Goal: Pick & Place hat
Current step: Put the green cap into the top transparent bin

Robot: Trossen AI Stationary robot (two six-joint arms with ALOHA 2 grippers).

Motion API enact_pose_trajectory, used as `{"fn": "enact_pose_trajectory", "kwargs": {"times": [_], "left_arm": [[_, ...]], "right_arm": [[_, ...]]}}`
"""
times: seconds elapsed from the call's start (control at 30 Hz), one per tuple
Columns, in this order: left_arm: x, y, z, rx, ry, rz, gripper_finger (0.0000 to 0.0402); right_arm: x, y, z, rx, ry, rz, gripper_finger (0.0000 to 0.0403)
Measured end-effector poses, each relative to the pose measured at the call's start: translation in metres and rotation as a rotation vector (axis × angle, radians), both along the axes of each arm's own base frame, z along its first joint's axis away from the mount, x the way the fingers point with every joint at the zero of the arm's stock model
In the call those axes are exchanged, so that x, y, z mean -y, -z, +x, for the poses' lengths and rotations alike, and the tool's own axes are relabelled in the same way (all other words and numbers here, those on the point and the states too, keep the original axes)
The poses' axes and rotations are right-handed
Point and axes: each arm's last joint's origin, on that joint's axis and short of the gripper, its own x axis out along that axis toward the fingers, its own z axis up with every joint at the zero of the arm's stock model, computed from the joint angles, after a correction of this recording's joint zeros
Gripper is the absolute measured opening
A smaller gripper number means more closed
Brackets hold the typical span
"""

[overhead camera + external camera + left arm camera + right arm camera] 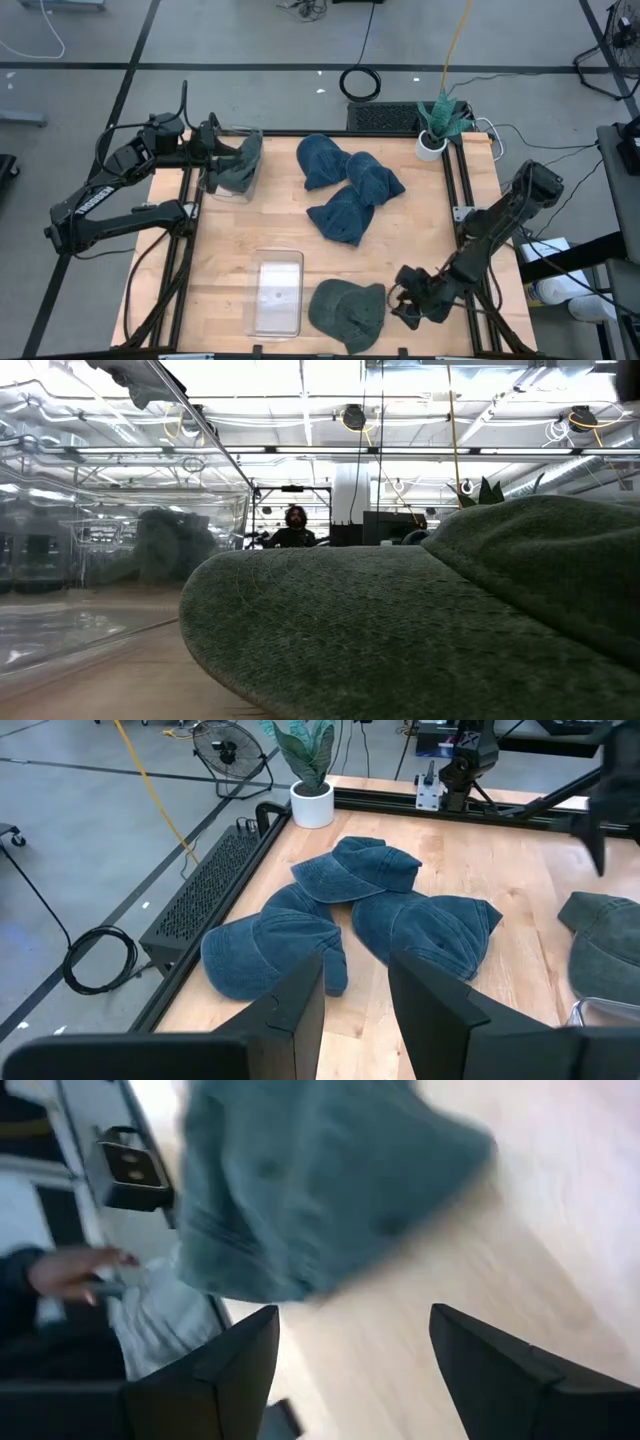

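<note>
We see the right gripper (404, 298), jaws spread, low over the desk (230, 240) just beside a green cap (348, 312). The left gripper (228, 152), jaws spread, hovers by a clear bin (232, 172) holding another green cap.

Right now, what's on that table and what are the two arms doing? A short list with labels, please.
blue hats: three, piled mid-table
green hat: near front edge, beside the right gripper
clear bin, front: empty
clear bin, back left: holds a dark green hat
left gripper: open, over the back-left bin
right gripper: open, empty, front right
potted plant: back right corner
</note>
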Motion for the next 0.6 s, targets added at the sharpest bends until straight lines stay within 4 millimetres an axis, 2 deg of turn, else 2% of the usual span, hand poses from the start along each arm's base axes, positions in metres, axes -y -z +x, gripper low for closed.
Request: {"fn": "enact_pose_trajectory", "kwargs": {"times": [0.1, 0.27, 0.6], "left_arm": [[0.000, 0.000, 0.000, 0.000, 0.000, 0.000, 0.0120], [0.000, 0.000, 0.000, 0.000, 0.000, 0.000, 0.0120], [0.000, 0.000, 0.000, 0.000, 0.000, 0.000, 0.0120]], "right_arm": [[0.002, 0.026, -0.020, 0.076, 0.120, 0.047, 0.0247], [0.011, 0.048, -0.043, 0.227, 0.271, 0.010, 0.0247], [0.009, 0.061, -0.040, 0.285, 0.251, -0.060, 0.0247]]}}
